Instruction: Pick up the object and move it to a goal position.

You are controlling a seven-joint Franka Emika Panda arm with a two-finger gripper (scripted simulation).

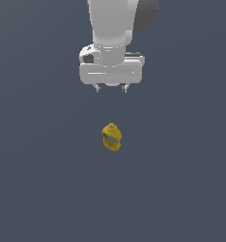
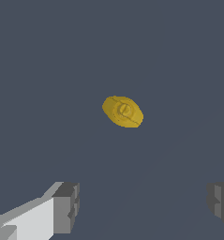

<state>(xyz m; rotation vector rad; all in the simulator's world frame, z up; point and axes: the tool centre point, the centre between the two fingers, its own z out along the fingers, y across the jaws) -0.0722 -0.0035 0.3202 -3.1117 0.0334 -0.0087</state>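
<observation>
A flat dark grey-blue bench (image 1: 43,189) is seen filling the whole background of both views. The white Panda arm (image 1: 112,28) is seen entering the exterior view at 12 o'clock, with its broad pale hand block set below the wrist. The jaws are carried under that block, with the gripper (image 1: 111,88) pointed straight down and raised clear of the bench; only two short dark finger stubs are shown there, set a little apart. In the wrist view the fingers (image 2: 66,206) are seen at opposite edges of the picture, so the jaws are spread wide and nothing is held between them. The object (image 1: 111,137), a small mustard-yellow lump with a knob on top and a light-blue patch on its side, is seen upright on the bench at 6 o'clock from the jaws, well apart from them. From the wrist it (image 2: 123,111) is viewed from above as a yellow oval with a round knob at its middle
</observation>
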